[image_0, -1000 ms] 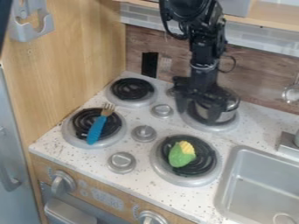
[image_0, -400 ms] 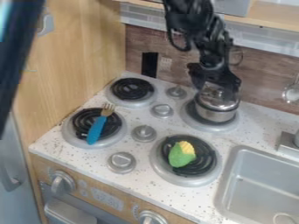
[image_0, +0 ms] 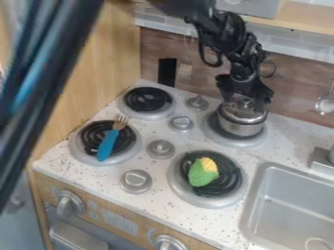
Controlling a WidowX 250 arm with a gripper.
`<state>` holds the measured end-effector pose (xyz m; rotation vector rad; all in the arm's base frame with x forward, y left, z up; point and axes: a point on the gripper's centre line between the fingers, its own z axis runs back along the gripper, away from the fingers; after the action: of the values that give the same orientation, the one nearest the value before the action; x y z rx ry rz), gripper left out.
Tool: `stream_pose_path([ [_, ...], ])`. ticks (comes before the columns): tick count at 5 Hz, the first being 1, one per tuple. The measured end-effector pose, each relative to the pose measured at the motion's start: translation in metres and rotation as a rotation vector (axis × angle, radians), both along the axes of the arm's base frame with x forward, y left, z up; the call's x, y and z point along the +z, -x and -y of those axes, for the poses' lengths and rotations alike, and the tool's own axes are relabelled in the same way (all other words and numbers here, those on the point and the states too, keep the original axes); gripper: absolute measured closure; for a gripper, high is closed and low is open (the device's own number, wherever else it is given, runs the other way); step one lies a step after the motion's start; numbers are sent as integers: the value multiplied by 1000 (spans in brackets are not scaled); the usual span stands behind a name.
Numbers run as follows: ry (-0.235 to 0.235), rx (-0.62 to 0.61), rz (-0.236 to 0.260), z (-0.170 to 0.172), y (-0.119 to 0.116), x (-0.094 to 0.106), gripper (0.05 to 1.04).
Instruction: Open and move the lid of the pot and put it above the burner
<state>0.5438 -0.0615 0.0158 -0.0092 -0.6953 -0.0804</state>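
Nearest the camera, well in front of the pot, stood the oven's control knobs (image_0: 68,204). The sink (image_0: 293,205) lay nearer the camera than the pot and to its right, an open metal basin with part of a round drain showing. Almost straight in front of the pot was the front burner (image_0: 186,195), with a toy ear of corn (image_0: 203,172) in a green husk on its coil. Farther left of the pot, a blue-handled fork (image_0: 108,145) lay across the left front burner (image_0: 75,146), and the rear left burner (image_0: 149,99) was behind that.

The pot (image_0: 240,128) itself sat upright on the rear right burner (image_0: 244,141), its lid (image_0: 244,113) on, so its contents were hidden. Above the pot, the gripper (image_0: 245,100) pointed down at the lid, its two fingers parted around the knob area; no firm hold could be seen.

The step in hand seemed to be taking the lid. The next move called for centring on the knob, closing, and raising the lid straight up until it cleared the pot's rim. An off-centre pinch might have let the smooth metal slip or dragged the pot along. Which burner was meant for the lid could not be told.
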Motion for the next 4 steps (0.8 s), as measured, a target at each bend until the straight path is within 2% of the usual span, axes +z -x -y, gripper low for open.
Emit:
stream_pose_path([
  [1,8,17,9,2,-20,-4,85],
  [2,13,25,12,3,-30,-7,137],
  [4,11,26,-11,2,-28,-9,669],
])
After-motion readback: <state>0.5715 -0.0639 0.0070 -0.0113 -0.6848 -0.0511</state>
